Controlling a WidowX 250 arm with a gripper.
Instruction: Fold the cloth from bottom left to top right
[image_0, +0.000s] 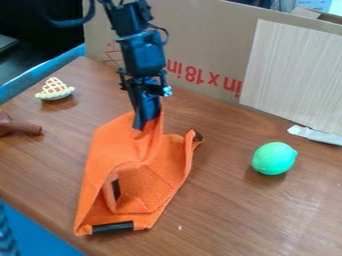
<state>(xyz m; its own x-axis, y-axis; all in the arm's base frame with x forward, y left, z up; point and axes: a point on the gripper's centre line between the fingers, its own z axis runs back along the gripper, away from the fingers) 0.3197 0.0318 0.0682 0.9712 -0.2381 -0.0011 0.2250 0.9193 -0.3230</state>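
Cloth pinched at its far edge, fold open and loose

Your black two-finger hand (147, 123) is clamped on the orange woven cloth (100, 155), gathered into a peak at its far side. Can't tell which corner you hold.

Below the grip, cloth drapes toward you over the brown wooden worktop (227, 220), with a hollow pocket mid-piece. Black strip (112, 228) on the near edge, dark tab (197, 135) at the right corner. Fold looks partway, not flat.

Handling: likely light, limp, grippy, nothing to break. Holds creases a bit, so expect it to spring or bunch. Your pinch seems fine; if you regrip, take a single-layer corner, not the bunched middle. Lay it down toward top right, low and slow, or the under layer may drag.

Farther out: round green toy fruit (274, 158) well right of the cloth, lattice-topped toy pie (55, 89) and brown object (19, 126) left, brown cardboard box (207, 30) behind.
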